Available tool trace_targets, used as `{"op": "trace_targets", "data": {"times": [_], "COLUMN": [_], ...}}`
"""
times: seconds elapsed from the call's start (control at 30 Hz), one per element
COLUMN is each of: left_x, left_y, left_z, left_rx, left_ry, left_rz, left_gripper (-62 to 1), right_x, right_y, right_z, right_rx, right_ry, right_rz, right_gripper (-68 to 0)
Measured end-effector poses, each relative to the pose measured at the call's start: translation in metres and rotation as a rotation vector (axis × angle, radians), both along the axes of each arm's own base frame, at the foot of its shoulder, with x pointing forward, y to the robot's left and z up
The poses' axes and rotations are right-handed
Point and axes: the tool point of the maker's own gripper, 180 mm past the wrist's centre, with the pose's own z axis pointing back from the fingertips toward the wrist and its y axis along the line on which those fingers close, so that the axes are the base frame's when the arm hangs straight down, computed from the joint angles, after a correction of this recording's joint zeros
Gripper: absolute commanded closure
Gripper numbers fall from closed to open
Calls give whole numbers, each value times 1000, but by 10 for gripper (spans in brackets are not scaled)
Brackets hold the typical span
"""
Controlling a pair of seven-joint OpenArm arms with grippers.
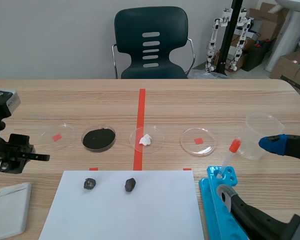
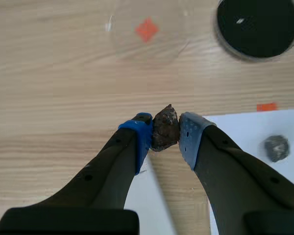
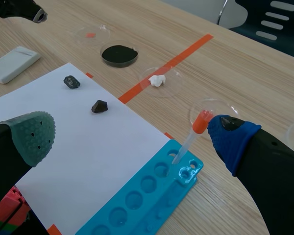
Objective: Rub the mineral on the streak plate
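Behind the left pincer [image 2: 165,134], nearest the robot, the white plate [image 1: 10,207] is laid flat on the worktop [image 1: 250,100]. Between the pincer's pads a brown mineral [image 2: 165,128] is clamped. Pick-up is judged done and rubbing not yet begun: the mineral is to be drawn back, lowered onto the plate and dragged under pressure. The right pincer [image 3: 132,134] is spread wide, empty.

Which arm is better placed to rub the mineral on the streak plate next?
Left. The left hand is shut on a mineral, and the streak plate lies on that side of the table. The right hand is open, empty, near the blue tray.
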Motion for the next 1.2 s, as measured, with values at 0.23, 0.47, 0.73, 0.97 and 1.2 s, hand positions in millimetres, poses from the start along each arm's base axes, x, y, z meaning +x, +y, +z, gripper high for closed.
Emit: {"op": "trace_targets", "data": {"times": [0.23, 0.47, 0.73, 0.97, 1.2], "left_x": [-3, -31, -56, -81, -94], "left_y": [-33, -69, -98, -111, -115], "left_z": [39, 62, 91, 90, 88], "left_rx": [-49, -85, -159, -165, -187], "left_ry": [-190, -256, -416, -453, -451], "left_rz": [-87, -270, -404, -491, -509], "left_gripper": [-90, -90, -90, -90, -90], "right_x": [0, 0, 0, 0, 0], "right_y": [0, 0, 0, 0, 0], "right_z": [0, 0, 0, 0, 0], "right_rx": [0, 0, 0, 0, 0], "right_ry": [0, 0, 0, 0, 0], "right_rz": [0, 0, 0, 0, 0], "right_gripper": [-679, -679, -679, -679, -679]}}
